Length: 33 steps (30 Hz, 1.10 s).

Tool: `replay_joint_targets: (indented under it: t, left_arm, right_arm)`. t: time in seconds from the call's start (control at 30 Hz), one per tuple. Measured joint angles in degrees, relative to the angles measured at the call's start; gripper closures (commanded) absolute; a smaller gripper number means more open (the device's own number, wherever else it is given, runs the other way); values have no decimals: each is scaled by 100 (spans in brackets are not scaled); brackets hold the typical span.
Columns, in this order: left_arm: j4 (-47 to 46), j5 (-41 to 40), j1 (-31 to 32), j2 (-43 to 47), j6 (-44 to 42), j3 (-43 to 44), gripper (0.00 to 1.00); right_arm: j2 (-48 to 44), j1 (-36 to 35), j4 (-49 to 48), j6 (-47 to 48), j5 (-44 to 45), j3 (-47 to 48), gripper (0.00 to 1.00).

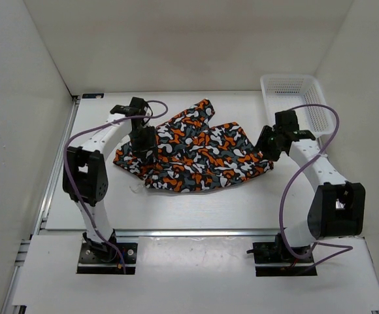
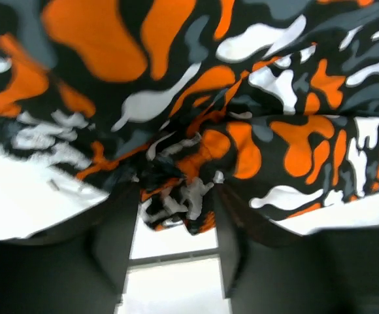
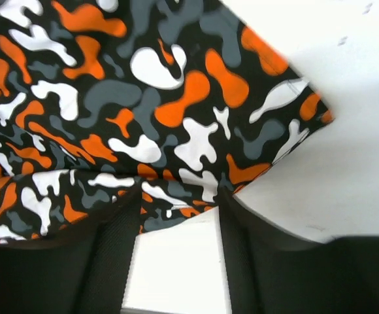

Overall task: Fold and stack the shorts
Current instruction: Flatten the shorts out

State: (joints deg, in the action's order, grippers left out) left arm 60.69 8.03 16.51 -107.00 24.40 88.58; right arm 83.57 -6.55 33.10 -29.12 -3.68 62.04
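Observation:
The shorts [image 1: 193, 154], printed in orange, black, white and grey blotches, lie crumpled and spread in the middle of the table. My left gripper [image 1: 144, 145] is over their left part. In the left wrist view it [image 2: 176, 196] is open, and a bunched fold of the shorts [image 2: 183, 196] sits between the fingertips. My right gripper [image 1: 266, 149] is at the right edge of the shorts. In the right wrist view it [image 3: 180, 196] is open, and the hem of the shorts [image 3: 176, 157] lies flat between the fingertips.
A white plastic mesh basket [image 1: 287, 80] stands at the back right, just behind the right arm. White walls enclose the table on the left, back and right. A metal rail [image 1: 196, 232] runs along the near edge.

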Motion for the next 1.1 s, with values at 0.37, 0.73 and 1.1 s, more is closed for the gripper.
replay_joint_targets:
  t: [0.37, 0.73, 1.1]
  left_arm:
    - [-114, -50, 63, 2474, 306, -1119, 81]
    - [-892, 271, 514, 2479, 538, -2000, 7]
    - [-1670, 350, 782, 1600, 258, -2061, 51]
  right_arm:
    - [-901, -28, 68, 105, 380, -428, 30]
    - [-1069, -28, 197, 105, 472, -680, 30]
    - [-1209, -28, 291, 105, 483, -688, 30]
